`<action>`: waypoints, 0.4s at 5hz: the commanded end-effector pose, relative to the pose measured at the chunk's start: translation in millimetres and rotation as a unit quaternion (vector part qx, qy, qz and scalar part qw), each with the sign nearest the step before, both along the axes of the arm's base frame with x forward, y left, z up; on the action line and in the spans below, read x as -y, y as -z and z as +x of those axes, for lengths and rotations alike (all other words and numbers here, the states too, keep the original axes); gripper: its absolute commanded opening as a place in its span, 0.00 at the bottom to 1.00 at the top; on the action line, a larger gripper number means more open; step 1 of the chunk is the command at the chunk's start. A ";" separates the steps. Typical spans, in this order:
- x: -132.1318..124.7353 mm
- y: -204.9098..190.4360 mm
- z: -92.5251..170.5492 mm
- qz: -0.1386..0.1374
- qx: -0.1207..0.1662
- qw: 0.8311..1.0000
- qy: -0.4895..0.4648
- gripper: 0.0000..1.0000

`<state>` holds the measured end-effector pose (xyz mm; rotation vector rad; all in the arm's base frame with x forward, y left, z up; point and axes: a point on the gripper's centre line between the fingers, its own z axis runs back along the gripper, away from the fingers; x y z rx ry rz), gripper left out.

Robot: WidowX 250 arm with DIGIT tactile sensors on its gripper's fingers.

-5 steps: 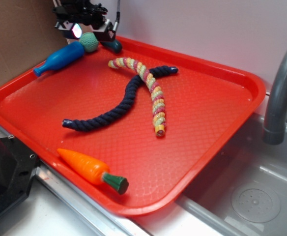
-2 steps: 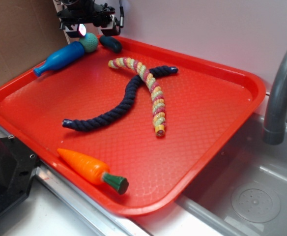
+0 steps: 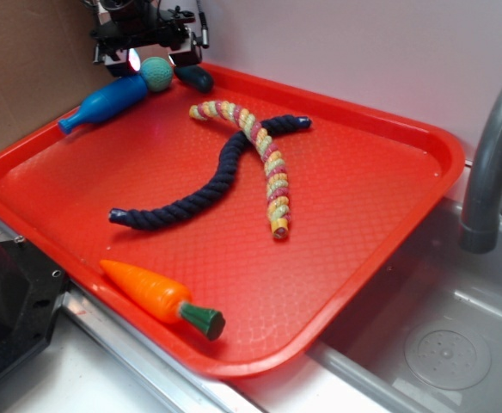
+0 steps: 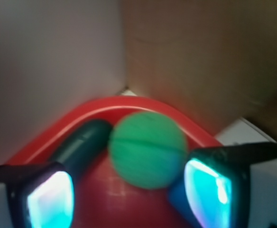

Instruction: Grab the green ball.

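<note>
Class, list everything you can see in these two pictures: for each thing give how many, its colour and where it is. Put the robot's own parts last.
Pale green knitted ball: one, far left corner of tray, touching the bottle.
Blue plastic bottle toy: one, lying along the tray's far left edge.
Smooth dark green oblong toy: one, right of the ball, by the far rim.
Navy twisted rope: one, tray centre.
Multicoloured twisted rope: one, crossing over the navy rope.
Orange plastic carrot: one, near edge of tray.
Red plastic tray: one, beside the sink.
Grey tap: one, right edge.
Black pincer: one, open, a finger either side of the ball.
</note>
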<state>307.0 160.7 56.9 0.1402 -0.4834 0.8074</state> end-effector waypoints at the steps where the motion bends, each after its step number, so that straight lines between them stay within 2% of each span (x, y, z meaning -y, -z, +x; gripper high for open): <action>1: -21.2 -47.2 -14.3 0.018 0.032 0.999 0.000 1.00; 2: -25.8 -40.0 -9.4 0.017 0.024 1.000 -0.006 1.00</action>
